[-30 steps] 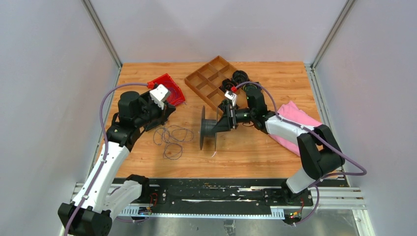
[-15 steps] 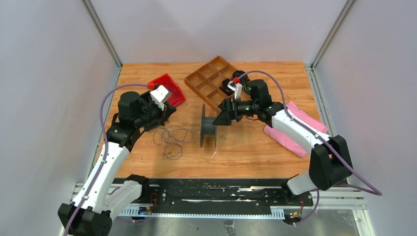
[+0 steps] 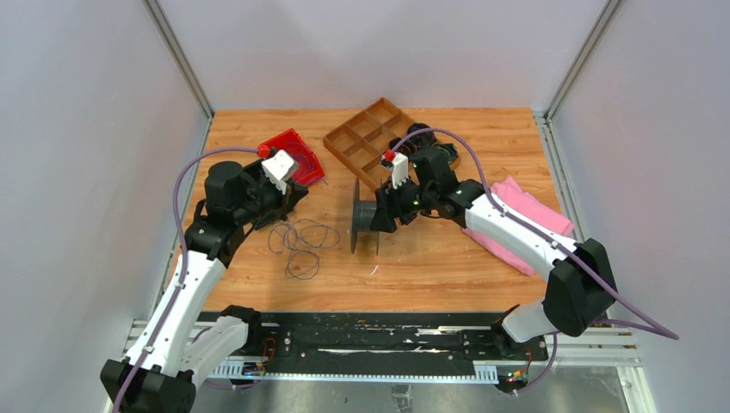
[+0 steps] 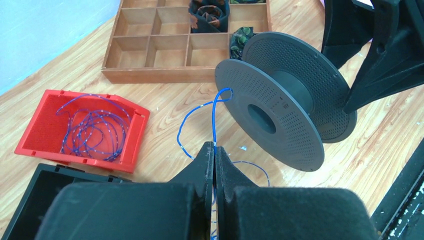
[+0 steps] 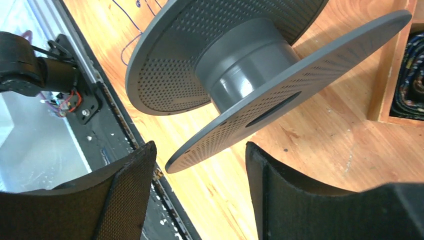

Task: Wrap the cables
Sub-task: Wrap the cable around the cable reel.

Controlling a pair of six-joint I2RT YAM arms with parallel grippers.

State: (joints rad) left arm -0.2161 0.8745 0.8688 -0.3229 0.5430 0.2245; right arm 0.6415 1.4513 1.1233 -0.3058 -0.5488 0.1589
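1. Worktop (image 3: pixel 448 267): wood-grain surface, walled at 9, 12 and 3 o'clock. The open room lies at 6 o'clock of the spool, towards the near edge.

2. Spool (image 3: pixel 366 219): dark grey and perforated, standing on its flange rims at mid-worktop. The right end effector (image 3: pixel 379 215) reaches it from 3 o'clock. In the right wrist view its jaws stand wide, with one flange rim of the spool (image 5: pixel 240 70) between the pads; contact cannot be confirmed.

3. Divider tray (image 3: pixel 361 142): at 12 o'clock of the spool, near it.

4. Pink cloth (image 3: pixel 525 215): at 3 o'clock, under the right arm.

5. Red bin (image 3: pixel 297 155): at 10 o'clock of the spool. It holds a tangle of thin wire.

6. Left end effector (image 3: pixel 288 196): at 9 o'clock of the spool, jaws closed on one strand of the cables (image 4: pixel 214 120).

7. Cables (image 3: pixel 301 245): loose loops on the worktop at 8 o'clock of the spool, directly below the left end effector. They are string-thin, dark from above and blue up close. The pinched strand rises to a small loop at the near flange rim.
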